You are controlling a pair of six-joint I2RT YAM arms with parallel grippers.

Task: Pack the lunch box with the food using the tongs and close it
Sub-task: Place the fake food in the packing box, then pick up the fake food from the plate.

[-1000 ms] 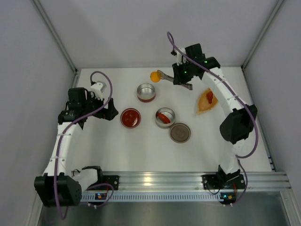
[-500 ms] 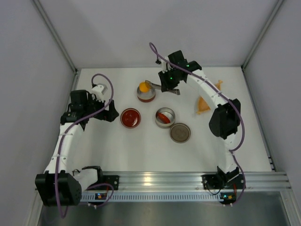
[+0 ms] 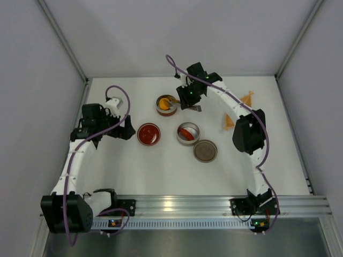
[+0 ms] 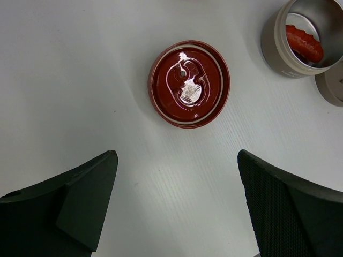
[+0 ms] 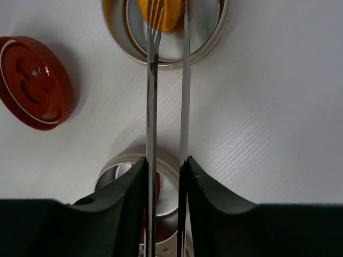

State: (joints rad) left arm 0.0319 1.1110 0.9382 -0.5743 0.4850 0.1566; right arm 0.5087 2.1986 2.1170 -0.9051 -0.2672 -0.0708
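My right gripper [image 3: 188, 98] [image 5: 166, 163] is shut on the slim metal tongs [image 3: 179, 100] [image 5: 151, 91], one finger pressing each arm. The tong tips reach into the back lunch box tin [image 3: 166, 111] [image 5: 217, 40], where the round orange lump of food [image 3: 163, 100] [image 5: 163, 12] lies at the tips. A second tin [image 3: 188, 140] [image 4: 278, 53] [image 5: 115, 168] holds the longish red piece [image 3: 186, 132] [image 4: 304, 44]. My left gripper [image 3: 126, 128] [image 4: 176, 158] hovers open over bare table just left of the red lid [image 3: 149, 134] [image 4: 188, 83] [image 5: 35, 83].
A grey lid [image 3: 205, 151] [image 4: 335, 85] lies in front of the second tin. The orange leaf-shaped dish [image 3: 229, 123] sits at the right, partly hidden behind my right arm. White walls close in the table on three sides.
My right arm swung left, carrying the orange lump in the tongs from the back of the table to the back tin. The tong arms have spread slightly. The left arm barely moved.
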